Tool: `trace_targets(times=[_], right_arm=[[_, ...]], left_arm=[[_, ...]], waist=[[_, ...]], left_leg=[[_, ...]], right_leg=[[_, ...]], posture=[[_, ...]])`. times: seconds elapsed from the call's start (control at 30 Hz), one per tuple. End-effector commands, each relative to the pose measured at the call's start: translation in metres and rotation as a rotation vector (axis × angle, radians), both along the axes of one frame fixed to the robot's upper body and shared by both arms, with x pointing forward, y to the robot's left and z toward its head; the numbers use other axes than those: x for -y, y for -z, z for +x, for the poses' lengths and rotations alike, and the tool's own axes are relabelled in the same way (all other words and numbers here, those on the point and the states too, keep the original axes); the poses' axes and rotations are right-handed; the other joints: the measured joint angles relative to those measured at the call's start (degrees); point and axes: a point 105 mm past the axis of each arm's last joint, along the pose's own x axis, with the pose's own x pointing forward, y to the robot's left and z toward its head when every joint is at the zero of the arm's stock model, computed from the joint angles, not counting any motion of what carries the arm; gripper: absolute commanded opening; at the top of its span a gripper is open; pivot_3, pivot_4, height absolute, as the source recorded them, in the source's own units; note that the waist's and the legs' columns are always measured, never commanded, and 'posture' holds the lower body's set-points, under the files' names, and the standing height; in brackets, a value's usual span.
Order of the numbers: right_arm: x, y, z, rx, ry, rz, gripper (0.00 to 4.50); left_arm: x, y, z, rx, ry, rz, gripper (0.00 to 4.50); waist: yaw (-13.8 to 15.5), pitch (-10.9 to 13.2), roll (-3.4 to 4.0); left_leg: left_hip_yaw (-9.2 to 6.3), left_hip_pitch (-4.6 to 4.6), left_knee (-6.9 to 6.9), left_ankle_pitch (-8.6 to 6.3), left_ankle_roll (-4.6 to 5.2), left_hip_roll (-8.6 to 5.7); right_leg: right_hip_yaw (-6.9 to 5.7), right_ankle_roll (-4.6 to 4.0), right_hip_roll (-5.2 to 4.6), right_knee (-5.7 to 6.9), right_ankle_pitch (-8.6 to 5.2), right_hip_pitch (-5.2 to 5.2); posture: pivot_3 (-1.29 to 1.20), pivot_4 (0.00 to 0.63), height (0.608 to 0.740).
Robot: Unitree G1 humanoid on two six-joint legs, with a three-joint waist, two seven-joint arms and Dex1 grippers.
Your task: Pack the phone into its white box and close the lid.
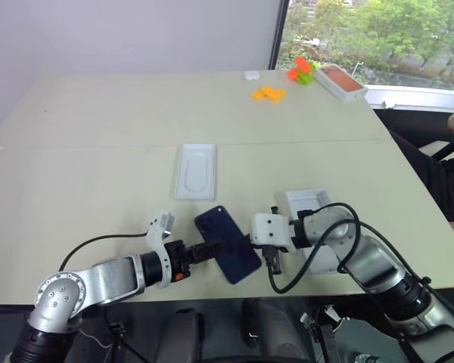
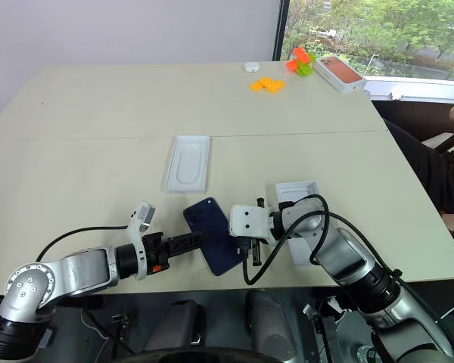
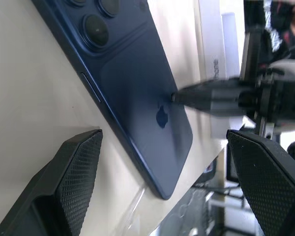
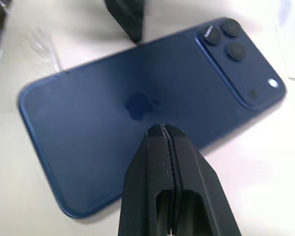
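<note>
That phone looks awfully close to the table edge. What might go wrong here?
The phone lies back-up with one corner at the table edge; a push from the shut right gripper pressing its back might slide it off. The open left gripper may also scrape it while closing in.

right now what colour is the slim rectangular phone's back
Dark navy blue, slim rectangular phone, clearest in the right wrist view.

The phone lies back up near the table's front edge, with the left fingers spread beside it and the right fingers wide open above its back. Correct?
Not quite: the right fingers are pressed shut, tip poised over the phone by its logo, as the right wrist view shows. The rest holds: the phone lies back up near the table's front edge, and the left fingers are spread beside it.
</note>
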Motion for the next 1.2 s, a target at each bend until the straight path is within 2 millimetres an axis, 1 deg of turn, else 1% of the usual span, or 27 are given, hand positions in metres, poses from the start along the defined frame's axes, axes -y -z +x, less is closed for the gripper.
trace_targets(times=[0.03,0.1,0.2,0.3,0.37,0.43,0.53,0.63,0.8,0.97,1.13,1.2], right_arm=[[-0.011,-0.012,-0.004,0.013,-0.043,0.043,0.0],[-0.012,-0.012,-0.004,0.01,-0.043,0.047,0.0],[-0.02,-0.01,-0.002,0.006,-0.062,0.054,0.0],[-0.019,-0.013,0.001,0.021,-0.055,0.051,0.0],[-0.011,-0.022,0.006,0.053,-0.039,0.044,0.0],[-0.008,-0.026,0.008,0.064,-0.034,0.041,0.0],[0.015,-0.032,0.026,0.153,0.046,-0.039,0.0],[0.028,-0.026,0.032,0.184,0.066,-0.105,0.0],[0.03,-0.021,0.032,0.187,0.065,-0.124,0.0],[0.007,-0.007,0.019,0.12,-0.018,-0.085,0.0],[0.001,-0.005,0.015,0.1,-0.04,-0.069,0.0],[-0.014,-0.008,0.011,0.051,-0.056,-0.001,0.0]], left_arm=[[0.003,0.012,-0.005,-0.057,-0.001,0.029,4.28],[0.003,0.013,-0.005,-0.059,-0.002,0.032,4.28],[0.002,0.015,-0.005,-0.066,-0.021,0.039,4.28],[0.001,0.015,-0.006,-0.064,-0.025,0.046,4.28],[-0.002,0.014,-0.005,-0.06,-0.036,0.05,4.28],[-0.003,0.014,-0.005,-0.059,-0.041,0.051,4.28],[-0.006,0.014,-0.004,-0.059,-0.059,0.056,4.28],[-0.006,0.014,-0.003,-0.058,-0.063,0.057,4.28],[-0.006,0.014,-0.003,-0.056,-0.064,0.058,4.28],[-0.006,0.015,-0.002,-0.052,-0.066,0.064,4.28],[-0.006,0.014,-0.002,-0.051,-0.066,0.065,4.28],[-0.008,0.013,0.001,-0.048,-0.081,0.058,4.28]], waist=[[0.0,0.0,0.0],[-0.01,0.0,0.0],[-0.13,0.0,0.0],[0.01,0.0,0.0],[-0.06,0.0,0.0],[-0.12,0.0,0.0],[-0.16,0.01,0.01],[-0.2,0.01,0.0],[-0.24,0.02,0.0],[-0.26,0.02,0.0],[-0.25,0.02,0.0],[-0.29,0.02,-0.01]], left_leg=[[0.0,0.0,0.0,0.0,0.0,-0.01],[0.0,0.0,0.0,0.0,0.0,-0.03],[0.0,0.0,0.0,0.0,0.0,-0.05],[-0.02,-0.01,0.0,0.0,-0.01,-0.05],[-0.02,-0.02,0.0,0.0,-0.01,-0.04],[-0.01,-0.03,0.0,0.0,-0.01,-0.03],[0.0,-0.03,-0.06,-0.01,-0.01,-0.04],[0.0,-0.03,-0.08,-0.01,-0.01,-0.05],[0.01,-0.02,-0.12,-0.01,-0.01,-0.02],[-0.01,-0.01,-0.12,-0.01,-0.01,0.02],[-0.01,-0.03,-0.12,-0.02,-0.01,0.02],[-0.01,-0.02,-0.14,-0.02,-0.01,0.02]], right_leg=[[0.0,0.0,0.0,-0.01,0.0,0.0],[0.0,0.01,0.0,-0.02,0.0,0.01],[0.0,0.01,0.01,-0.05,-0.01,0.01],[-0.02,0.01,0.03,-0.06,-0.01,0.02],[-0.04,0.01,0.02,-0.08,-0.01,0.02],[-0.01,0.01,0.0,-0.1,-0.01,0.01],[-0.01,0.01,0.0,-0.14,-0.01,0.0],[-0.02,0.02,0.03,-0.18,-0.02,-0.01],[-0.03,0.02,0.11,-0.19,-0.03,-0.02],[-0.03,0.03,0.12,-0.19,-0.03,-0.02],[-0.02,0.03,0.09,-0.21,-0.03,-0.03],[-0.02,0.03,0.09,-0.21,-0.03,-0.03]], posture=[[0.0,0.15,0.74],[0.0,0.15,0.74],[0.0,0.15,0.74],[0.0,0.15,0.74],[0.0,0.15,0.74],[0.0,0.15,0.74],[0.0,0.15,0.74],[0.0,0.15,0.74],[0.0,0.15,0.74],[0.0,0.15,0.74],[0.0,0.15,0.74],[0.0,0.15,0.74]])
